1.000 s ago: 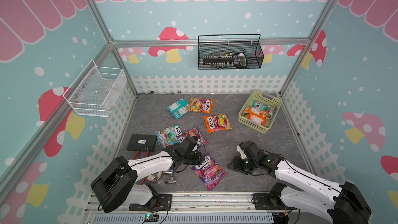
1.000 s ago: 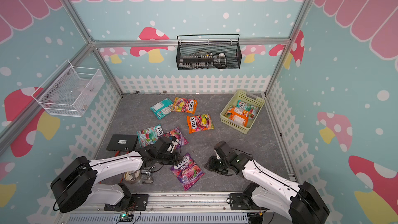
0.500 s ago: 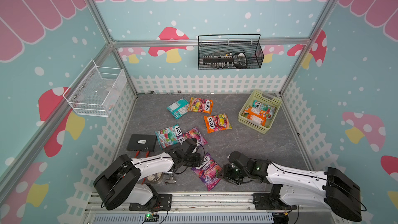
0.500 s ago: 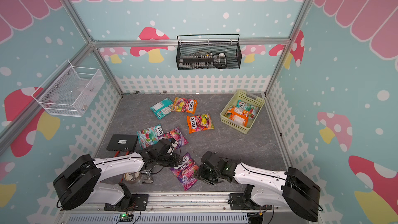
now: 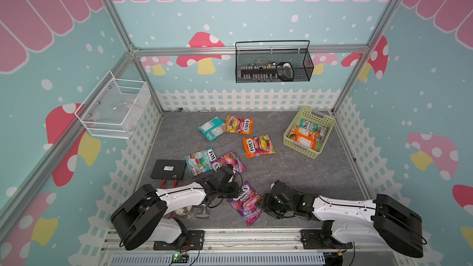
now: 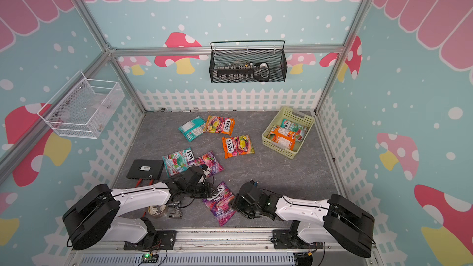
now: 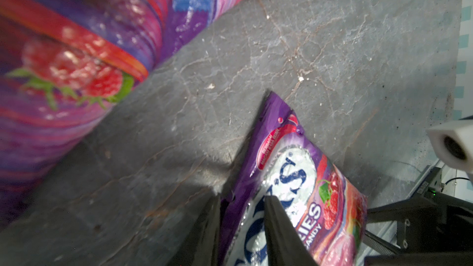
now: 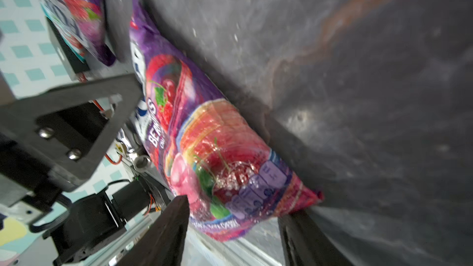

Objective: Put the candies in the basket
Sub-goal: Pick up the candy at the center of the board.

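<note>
open floor [image 5: 307, 177] before basket [image 5: 299, 149], candies [image 5: 258, 146] crowding centre

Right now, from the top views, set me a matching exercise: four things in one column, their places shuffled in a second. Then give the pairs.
Things
1. purple berries bag
2. pale green basket
3. black wire basket
4. white wire basket

Places
a. hung on the back wall
b. on the grey floor, far right corner
c. mounted on the left wall
d. flat on the floor, near the front rail

Pairs: 1-d, 2-b, 3-a, 4-c.
</note>
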### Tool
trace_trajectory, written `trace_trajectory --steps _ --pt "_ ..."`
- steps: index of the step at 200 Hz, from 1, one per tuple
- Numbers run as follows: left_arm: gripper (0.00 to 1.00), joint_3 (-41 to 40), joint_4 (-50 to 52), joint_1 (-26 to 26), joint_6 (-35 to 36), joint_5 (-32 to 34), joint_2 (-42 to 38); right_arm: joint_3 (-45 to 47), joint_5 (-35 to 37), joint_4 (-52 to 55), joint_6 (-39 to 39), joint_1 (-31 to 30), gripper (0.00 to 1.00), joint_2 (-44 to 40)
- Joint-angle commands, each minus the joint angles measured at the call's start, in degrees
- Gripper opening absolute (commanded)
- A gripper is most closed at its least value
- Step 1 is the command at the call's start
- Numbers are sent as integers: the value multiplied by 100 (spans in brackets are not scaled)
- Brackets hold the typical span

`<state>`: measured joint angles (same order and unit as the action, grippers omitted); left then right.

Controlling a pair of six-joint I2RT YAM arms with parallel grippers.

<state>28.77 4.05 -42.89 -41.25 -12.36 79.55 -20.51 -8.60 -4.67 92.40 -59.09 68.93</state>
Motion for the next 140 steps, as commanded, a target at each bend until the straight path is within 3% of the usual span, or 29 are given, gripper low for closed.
trace_trajectory --steps 1,26,49,66,103,127,140 --pt "34 -226 354 -30 -134 242 6 211 723 -1088 -244 265 61 145" --pt "34 -239 355 -29 -188 279 -60 102 428 -1804 -860 568 58 372" --pt "34 -206 343 -26 -207 287 -12 -115 305 -1458 -1391 591 57 328" --pt "34 -190 310 -26 -207 310 30 111 285 -1358 -1339 586 53 258" --pt "33 -162 256 -41 -187 284 122 633 172 -2422 -1128 592 48 433" --pt "33 -170 236 -52 -251 324 134 322 169 -2289 -1499 598 30 530" --pt "33 -188 219 -52 -341 406 31 239 334 -2114 -1650 592 15 371"
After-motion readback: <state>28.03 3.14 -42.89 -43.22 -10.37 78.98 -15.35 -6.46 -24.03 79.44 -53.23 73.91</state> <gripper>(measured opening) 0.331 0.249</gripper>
